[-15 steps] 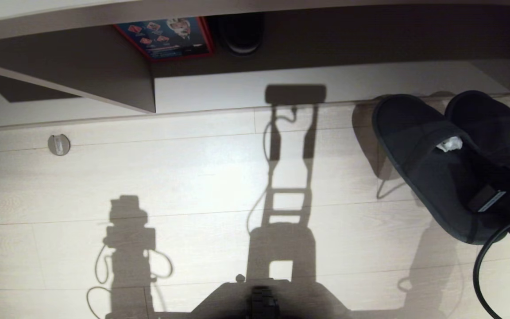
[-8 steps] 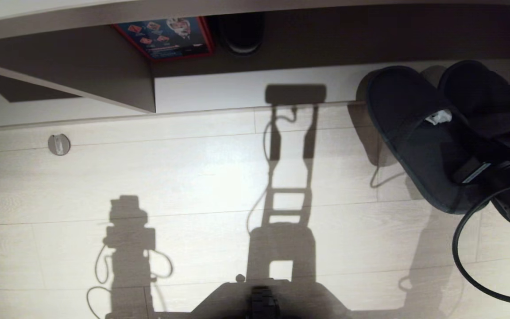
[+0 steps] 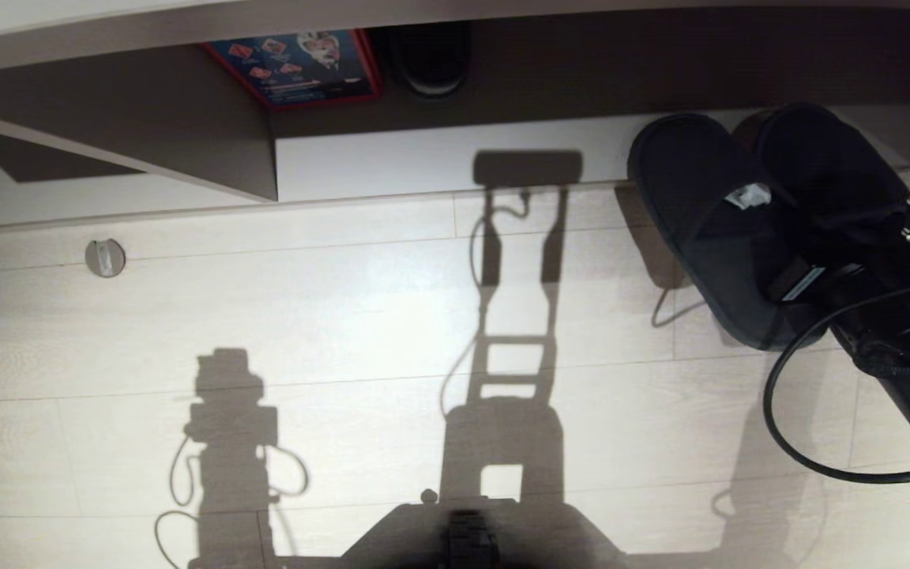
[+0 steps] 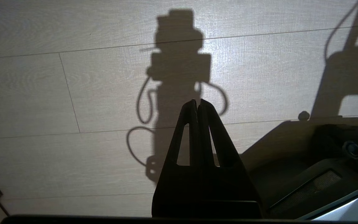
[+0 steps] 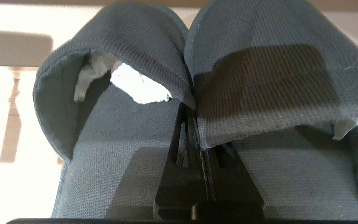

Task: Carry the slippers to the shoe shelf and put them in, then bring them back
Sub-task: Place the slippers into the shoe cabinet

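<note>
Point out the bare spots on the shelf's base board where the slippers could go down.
The pale base board of the shoe shelf lies bare between the slanted divider and the slippers. At the back it is crowded by a red-edged box and a dark round object. The right end effector, shut on the slippers, covers the right end.

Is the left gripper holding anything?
No: the left gripper hangs shut and empty over the bare floor.
</note>
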Tool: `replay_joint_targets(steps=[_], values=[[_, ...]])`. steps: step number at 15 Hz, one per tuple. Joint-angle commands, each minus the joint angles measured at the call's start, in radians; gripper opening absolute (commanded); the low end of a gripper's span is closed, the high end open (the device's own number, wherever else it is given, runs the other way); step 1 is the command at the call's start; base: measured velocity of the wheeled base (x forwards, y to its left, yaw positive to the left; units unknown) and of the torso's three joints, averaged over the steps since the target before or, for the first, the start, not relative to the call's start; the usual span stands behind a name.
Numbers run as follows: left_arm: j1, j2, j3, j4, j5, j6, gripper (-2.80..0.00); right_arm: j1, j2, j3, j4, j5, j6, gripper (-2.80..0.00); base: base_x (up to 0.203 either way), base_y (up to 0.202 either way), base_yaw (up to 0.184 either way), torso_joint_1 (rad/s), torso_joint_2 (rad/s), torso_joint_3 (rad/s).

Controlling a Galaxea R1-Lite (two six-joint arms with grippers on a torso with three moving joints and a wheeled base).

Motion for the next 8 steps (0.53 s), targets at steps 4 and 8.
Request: replay_joint_targets(steps=[4, 8], values=[[0.000, 0.000, 0.001, 0.000, 0.000, 0.000, -2.80, 0.000, 0.064, -0.127, -0.009, 0.000, -0.006, -2.80, 0.000, 0.000, 0.000, 0.000, 0.00, 0.000], [0.000, 0.000, 0.001, 0.000, 0.000, 0.000, -2.80, 0.002, 0.089, -0.198, -0.009, 0.000, -0.013, -2.80, 0.000, 0.000, 0.000, 0.000, 0.00, 0.000]])
